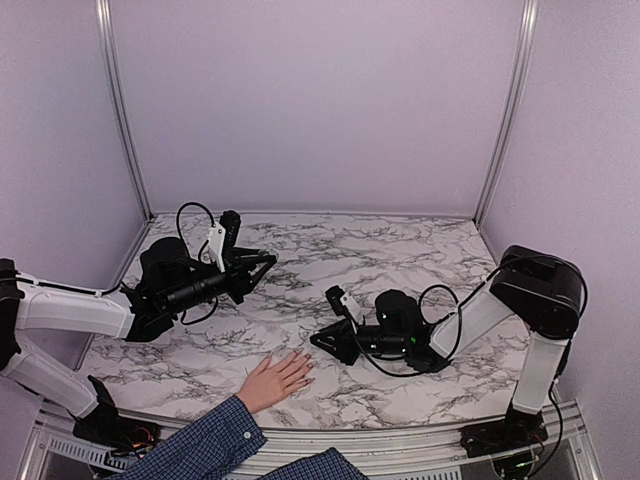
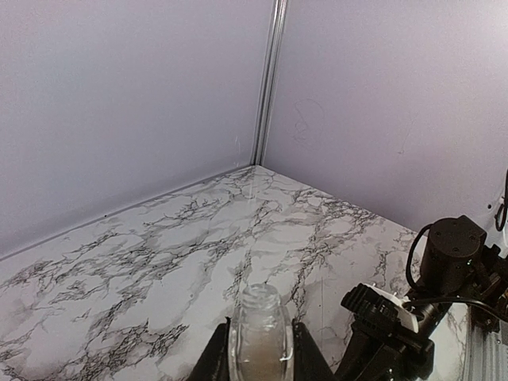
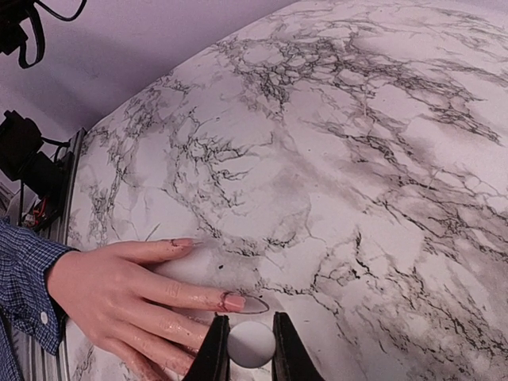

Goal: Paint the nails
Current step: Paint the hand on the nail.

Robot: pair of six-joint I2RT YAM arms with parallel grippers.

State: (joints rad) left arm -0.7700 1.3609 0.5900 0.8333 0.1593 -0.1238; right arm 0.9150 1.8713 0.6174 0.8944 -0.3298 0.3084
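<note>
Nails [image 3: 232,302]: tiny, on the outstretched fingers of a hand [image 3: 119,302] lying flat, palm down, at lower left of the right wrist view. The nearest one looks pinkish, though its tip blurs into the tabletop, so colour is uncertain.

Blue plaid sleeve [image 3: 24,286] at the far left edge.

Right gripper [image 3: 251,325]: bottom centre, just beside that fingertip, jaws clamped on a small white round piece [image 3: 252,346].

Marble table [image 1: 400,250] under everything.

Left gripper [image 2: 260,357]: well apart from the hand, in the left half of the overhead view, jaws closed around a clear glass bottle [image 2: 260,317], upright, neck uncapped.
</note>
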